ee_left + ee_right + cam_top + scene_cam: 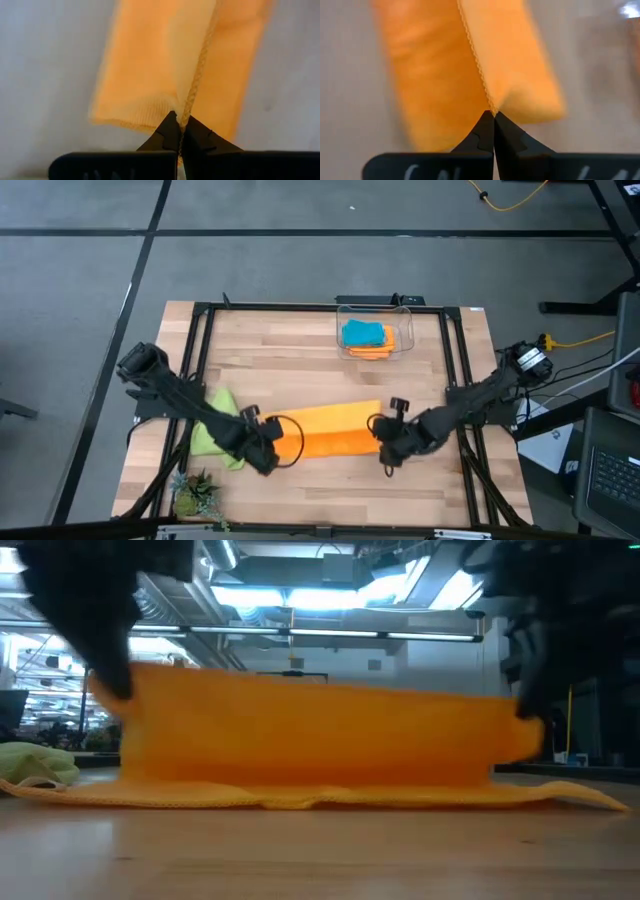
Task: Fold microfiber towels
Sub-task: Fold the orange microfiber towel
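Wooden table (300,370) inside a black frame, grey floor around it, bright ceiling lights behind in the low view. A clear bin (376,330) near the far edge holds a turquoise towel (362,333) over an orange one. Lime green towel (220,430) lies left, small plant (195,495) at the near corner. Left end effector (268,448) and right end effector (385,442) each clenched on an end of the orange towel (335,430), lifting one edge while the rest lies on the table.

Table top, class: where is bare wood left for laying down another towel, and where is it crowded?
Free: the wood left of the clear bin, above the orange towel, and the front edge right of the small plant. Crowded: the middle, where left gripper and right gripper pinch the towel, lime green towel beside.
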{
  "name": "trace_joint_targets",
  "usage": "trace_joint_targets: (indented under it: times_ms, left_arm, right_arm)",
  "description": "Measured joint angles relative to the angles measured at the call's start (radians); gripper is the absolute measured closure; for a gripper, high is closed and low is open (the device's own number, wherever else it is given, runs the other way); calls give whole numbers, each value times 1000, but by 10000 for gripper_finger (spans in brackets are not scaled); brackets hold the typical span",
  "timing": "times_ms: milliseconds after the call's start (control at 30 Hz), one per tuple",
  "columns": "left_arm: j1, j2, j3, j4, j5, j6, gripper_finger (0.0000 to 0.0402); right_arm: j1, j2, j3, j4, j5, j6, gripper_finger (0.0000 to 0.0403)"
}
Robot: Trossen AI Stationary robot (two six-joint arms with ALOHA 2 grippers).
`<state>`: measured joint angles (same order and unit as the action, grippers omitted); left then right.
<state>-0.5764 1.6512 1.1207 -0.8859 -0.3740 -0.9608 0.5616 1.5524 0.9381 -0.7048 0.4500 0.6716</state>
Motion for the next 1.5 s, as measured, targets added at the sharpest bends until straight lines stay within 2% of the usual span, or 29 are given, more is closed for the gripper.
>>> trace_joint_targets:
  times_ms: [67, 200, 467, 567, 767, 833, 933, 1033, 1133, 1233, 1400, 1500]
  left_arm:
    - [-31, 14, -36, 59, 2, -28, 402]
    - [-64, 32, -65, 48, 17, -84, 402]
    - [-67, 32, -91, 107, 46, -79, 396]
    - [-68, 32, -92, 108, 52, -78, 377]
    - [-68, 32, -92, 110, 71, -79, 312]
    - [-68, 31, -92, 108, 103, -79, 294]
    - [-62, 21, -82, 92, 221, -78, 280]
    - [-53, 11, -43, 46, 316, -77, 278]
    - [-43, 8, 4, 24, 325, -42, 280]
    - [-29, 8, 49, 14, 285, 57, 280]
    - [14, 8, 125, 15, 68, 275, 281]
    - [44, 8, 170, 32, -85, 398, 279]
  right_arm:
    - [30, 0, -39, 97, -28, 2, 403]
    - [62, 0, -97, 248, -42, 4, 403]
    - [68, 0, -110, 267, -101, 32, 389]
    - [70, 1, -111, 240, -163, 38, 366]
    - [70, 1, -110, 219, -203, 34, 317]
    - [69, 1, -101, 208, -227, 35, 303]
    - [69, 1, -62, 176, -313, 40, 290]
    - [70, 1, -6, 137, -326, 57, 287]
    - [70, 1, 35, 144, -250, 22, 286]
    - [67, 1, 50, 225, -103, -74, 286]
    - [34, 13, 50, 473, 180, -136, 286]
    - [-4, 27, 50, 573, 210, -148, 286]
